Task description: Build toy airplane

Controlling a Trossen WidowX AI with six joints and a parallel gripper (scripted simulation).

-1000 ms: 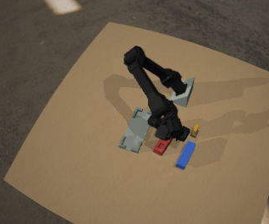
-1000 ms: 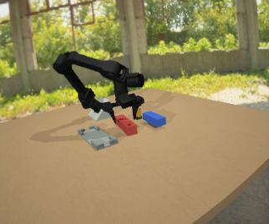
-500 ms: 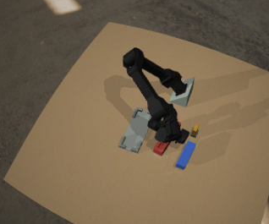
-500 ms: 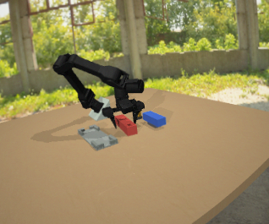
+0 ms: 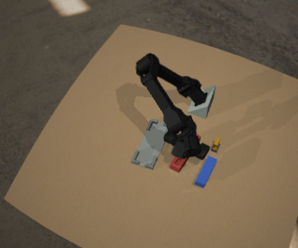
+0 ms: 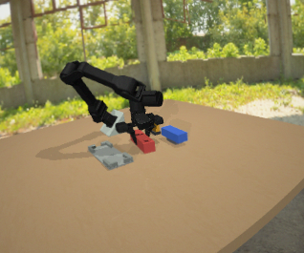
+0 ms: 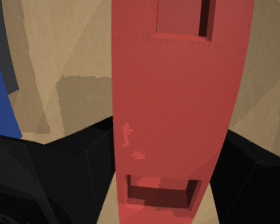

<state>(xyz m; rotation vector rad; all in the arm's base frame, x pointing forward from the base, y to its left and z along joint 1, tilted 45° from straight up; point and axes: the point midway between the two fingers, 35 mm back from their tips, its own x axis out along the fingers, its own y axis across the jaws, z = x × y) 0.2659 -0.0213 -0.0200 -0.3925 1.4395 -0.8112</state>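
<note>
The red fuselage (image 5: 177, 165) (image 6: 145, 145) (image 7: 175, 100) lies on the table beside the jig, sockets facing up. My gripper (image 7: 164, 122) (image 6: 140, 134) is shut on it near one socket, a finger against each side; in the top view the hand hides the fingertips. The grey jig cradle (image 5: 151, 146) (image 6: 109, 155) lies flat and empty. The blue wing (image 5: 205, 172) (image 6: 174, 135) (image 7: 7, 117) lies on the other side of the fuselage. The small yellow tail fin (image 5: 216, 144) (image 6: 157, 130) is near the wing's end, partly hidden by the gripper in the exterior view.
The arm's pale base (image 5: 208, 105) (image 6: 108, 126) stands on the brown table (image 5: 77, 169) (image 6: 174, 197) behind the parts. The wing and tail fin are close to one side of the hand, the cradle to the other. The cradle has raised corners.
</note>
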